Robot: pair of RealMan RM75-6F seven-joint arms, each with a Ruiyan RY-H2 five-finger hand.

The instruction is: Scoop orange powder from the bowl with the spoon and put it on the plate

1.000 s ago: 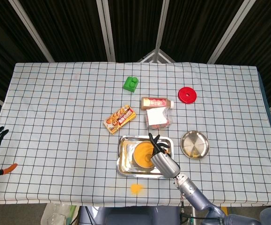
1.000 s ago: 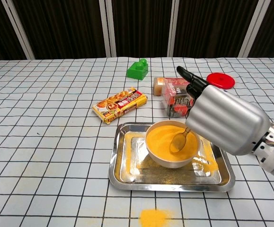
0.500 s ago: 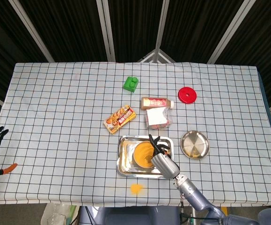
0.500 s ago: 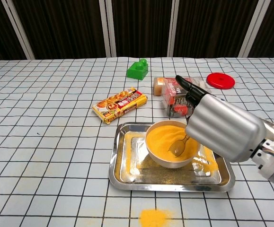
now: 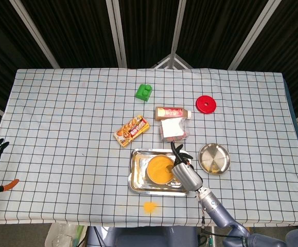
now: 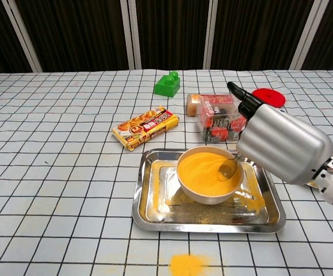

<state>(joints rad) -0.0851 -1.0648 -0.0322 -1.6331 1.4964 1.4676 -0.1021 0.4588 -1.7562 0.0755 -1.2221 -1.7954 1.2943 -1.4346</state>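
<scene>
Checkered table: right hand grips spoon in bowl; lift level, slowly, toward plate.

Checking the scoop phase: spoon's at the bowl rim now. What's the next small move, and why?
Probably lift the metal spoon clear of the rim and carry it right toward the round steel plate. The right hand holds the spoon with its scoop at the right edge of the white bowl of orange powder, and the plate has some powder on it. Whether the scoop is loaded is unclear.
</scene>
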